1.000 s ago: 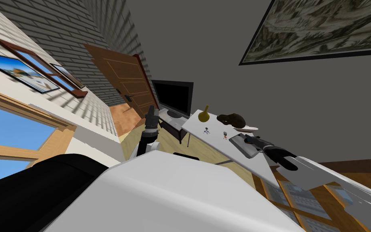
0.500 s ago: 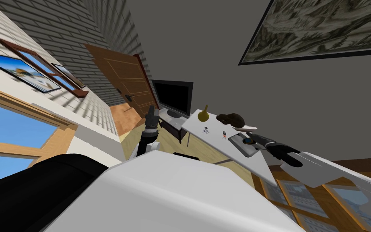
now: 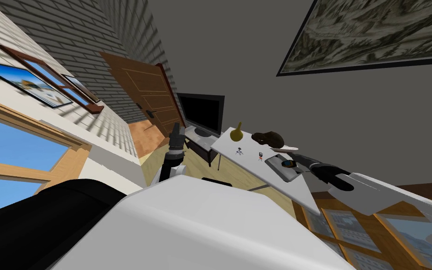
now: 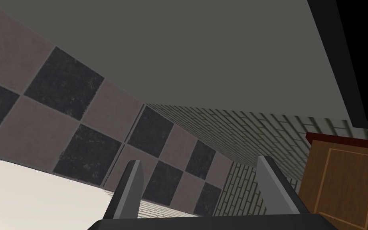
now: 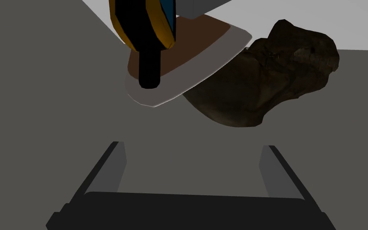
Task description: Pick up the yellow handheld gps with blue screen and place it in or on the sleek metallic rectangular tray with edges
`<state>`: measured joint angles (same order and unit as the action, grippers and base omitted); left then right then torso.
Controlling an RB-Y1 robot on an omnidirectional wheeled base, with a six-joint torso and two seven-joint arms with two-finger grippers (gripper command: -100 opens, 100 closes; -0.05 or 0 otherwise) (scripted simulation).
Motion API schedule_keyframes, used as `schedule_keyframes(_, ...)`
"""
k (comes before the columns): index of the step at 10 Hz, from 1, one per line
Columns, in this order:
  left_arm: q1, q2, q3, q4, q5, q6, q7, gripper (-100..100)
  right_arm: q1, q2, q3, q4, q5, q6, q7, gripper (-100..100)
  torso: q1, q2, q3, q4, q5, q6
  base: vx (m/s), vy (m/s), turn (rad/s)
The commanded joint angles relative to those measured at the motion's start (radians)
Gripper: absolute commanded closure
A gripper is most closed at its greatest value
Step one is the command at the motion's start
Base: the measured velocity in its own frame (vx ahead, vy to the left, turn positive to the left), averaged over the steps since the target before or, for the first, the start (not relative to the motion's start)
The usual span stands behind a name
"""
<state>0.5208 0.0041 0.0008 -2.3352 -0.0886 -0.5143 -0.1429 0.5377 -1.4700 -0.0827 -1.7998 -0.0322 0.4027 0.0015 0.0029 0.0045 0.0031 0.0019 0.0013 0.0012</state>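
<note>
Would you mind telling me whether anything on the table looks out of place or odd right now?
Nothing is spilled or toppled. The gps sits on the grey tray, with the open right end effector close by. The only oddity is a shapeless dark brown lump next to the plate; I cannot tell what it is.

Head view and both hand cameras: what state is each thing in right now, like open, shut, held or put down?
GPS: lying on the tray, not held.
Right gripper: open, empty, apart from the GPS.
Left gripper: open, empty.
Door: ajar.
TV: screen dark.
</note>
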Motion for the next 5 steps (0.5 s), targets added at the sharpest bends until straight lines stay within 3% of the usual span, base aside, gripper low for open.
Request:
schedule_keyframes(1, 0.000, 0.000, 0.000, 0.000, 0.000, 0.000, 0.000, 0, 0.000, 0.000, 0.000, 0.000, 0.000, 0.000, 0.000, 0, 0.000, 0.000, 0.000, 0.000, 0.000, 0.000, 0.000, 0.000, 0.000)
schedule_keyframes(5, 0.000, 0.000, 0.000, 0.000, 0.000, 0.000, 0.000, 0, 0.000, 0.000, 0.000, 0.000, 0.000, 0.000, 0.000, 0, 0.000, 0.000, 0.000, 0.000, 0.000, 0.000, 0.000, 0.000, 0.000)
